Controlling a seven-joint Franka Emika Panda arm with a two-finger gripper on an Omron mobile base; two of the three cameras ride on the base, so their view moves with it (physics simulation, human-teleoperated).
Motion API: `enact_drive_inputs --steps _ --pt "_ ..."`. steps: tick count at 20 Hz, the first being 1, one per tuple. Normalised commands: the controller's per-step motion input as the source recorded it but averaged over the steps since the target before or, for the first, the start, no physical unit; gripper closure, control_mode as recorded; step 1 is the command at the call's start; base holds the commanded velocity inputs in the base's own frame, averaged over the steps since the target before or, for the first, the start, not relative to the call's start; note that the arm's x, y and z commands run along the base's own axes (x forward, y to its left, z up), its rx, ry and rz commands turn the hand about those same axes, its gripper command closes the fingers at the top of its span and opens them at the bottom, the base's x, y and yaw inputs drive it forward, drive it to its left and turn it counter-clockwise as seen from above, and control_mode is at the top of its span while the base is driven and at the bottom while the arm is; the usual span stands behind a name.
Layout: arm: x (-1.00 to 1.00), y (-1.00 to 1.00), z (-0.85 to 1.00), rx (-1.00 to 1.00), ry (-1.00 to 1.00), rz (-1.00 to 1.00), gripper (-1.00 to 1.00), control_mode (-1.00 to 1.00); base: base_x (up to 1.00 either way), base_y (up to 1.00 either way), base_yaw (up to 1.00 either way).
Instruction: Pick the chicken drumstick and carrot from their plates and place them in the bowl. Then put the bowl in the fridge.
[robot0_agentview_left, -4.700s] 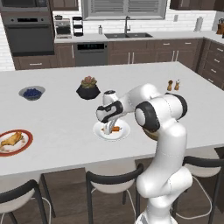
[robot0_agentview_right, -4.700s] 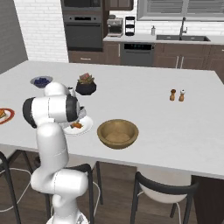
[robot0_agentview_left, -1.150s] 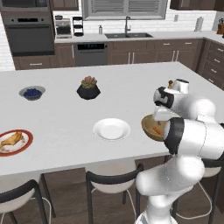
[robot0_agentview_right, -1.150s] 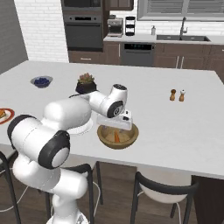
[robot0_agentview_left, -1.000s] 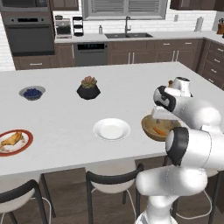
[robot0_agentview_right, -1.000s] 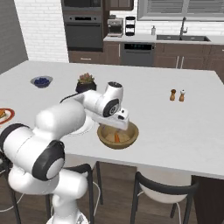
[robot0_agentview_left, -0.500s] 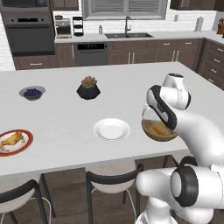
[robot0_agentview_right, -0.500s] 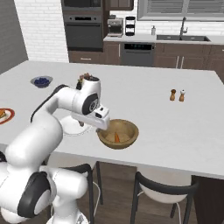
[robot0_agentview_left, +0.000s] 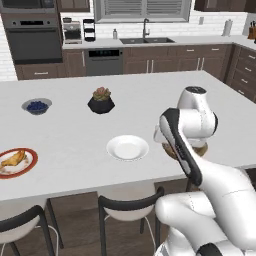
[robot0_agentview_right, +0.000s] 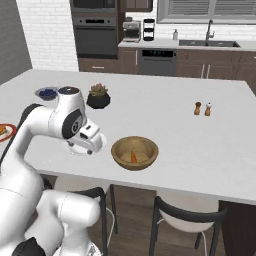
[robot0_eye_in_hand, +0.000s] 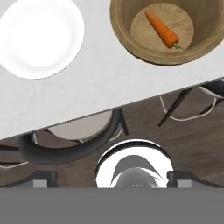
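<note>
The carrot (robot0_eye_in_hand: 162, 29) lies in the wooden bowl (robot0_agentview_right: 134, 152). The pincer is empty, its fingers apart. The chicken drumstick (robot0_agentview_left: 13, 159) lies far left of it on the red-rimmed plate (robot0_agentview_left: 29, 167), long axis slanting. Two plates, one white plate (robot0_agentview_left: 127, 148) bare; two bowls, one carrot, one drumstick.

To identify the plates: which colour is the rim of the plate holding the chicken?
Red-orange rim on that plate; left base view.

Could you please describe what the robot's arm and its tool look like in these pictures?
The arm is glossy white, built of rounded, bulbous segments, with dark bands at the joints and a dark cap on the topmost joint. No cables show. The tool has two small, blocky dark finger tips.
</note>
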Motion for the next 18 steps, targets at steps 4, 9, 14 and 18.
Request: enact_drive_inputs --steps 4,9,14,18 --pt "-0.96 0.01 0.45 -0.09 -0.31 0.04 -1.00 -1.00 0.00 0.00 0.00" --pt "-0.73 0.01 0.45 -0.05 -0.08 0.01 -1.00 1.00 -0.13 0.02 0.00" --pt "0.00 0.00 0.00 0.00 0.00 0.00 -1.00 1.00 -0.36 0.90 0.00" --pt "0.00 0.00 0.00 0.00 0.00 0.00 -1.00 1.00 -0.01 1.00 0.02"
